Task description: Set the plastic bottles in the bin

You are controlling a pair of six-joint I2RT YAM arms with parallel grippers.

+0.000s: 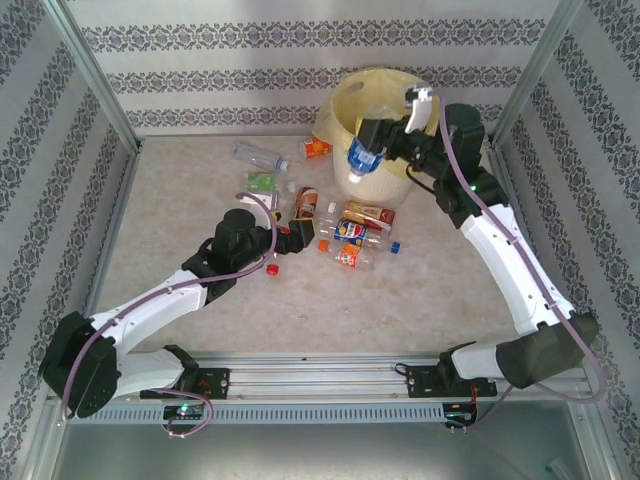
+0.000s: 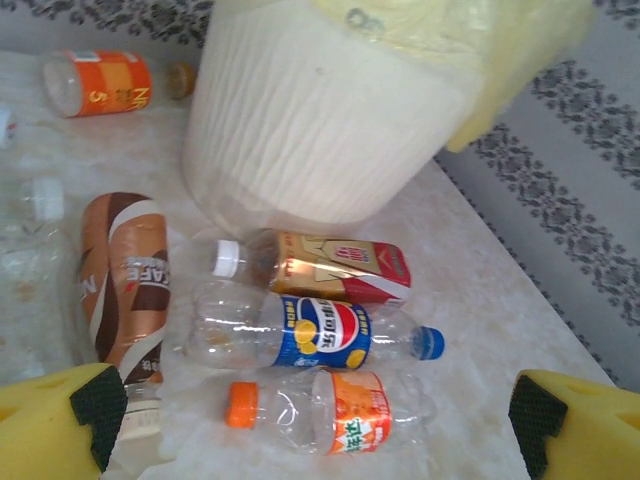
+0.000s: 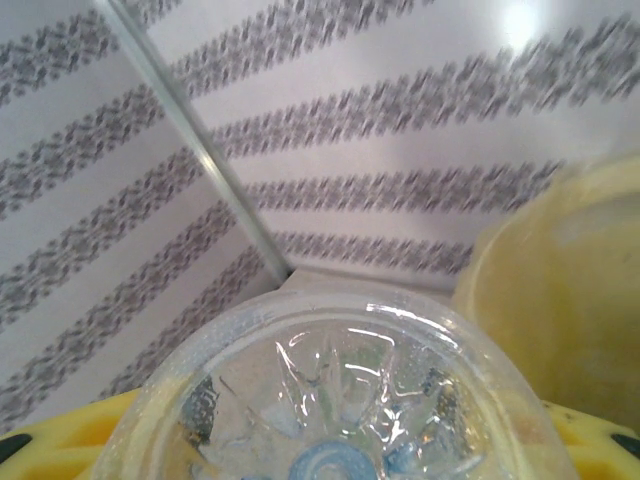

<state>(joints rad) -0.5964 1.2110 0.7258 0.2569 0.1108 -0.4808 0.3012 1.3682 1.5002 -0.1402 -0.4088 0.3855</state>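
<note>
The right gripper [image 1: 372, 138] is clamped on a clear blue-labelled plastic bottle [image 1: 358, 160] just beside the round white yellow-lined bin [image 1: 340, 100]. The left gripper [image 2: 320, 415] gapes empty above tabletop bottles [image 2: 320, 335]; the brown-labelled bottle [image 2: 125, 280] reads "CAFE".

Right claw [image 1: 368, 140] raised, clamped, left claw [image 1: 288, 238] low, spread wide

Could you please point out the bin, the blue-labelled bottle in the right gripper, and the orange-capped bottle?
bin [image 2: 320, 130]: left wrist view, white ribbed wall.
held blue-labelled bottle [image 1: 361, 156]: top external view, blue label.
orange-capped bottle [image 2: 352, 410]: left wrist view, orange label.
</note>
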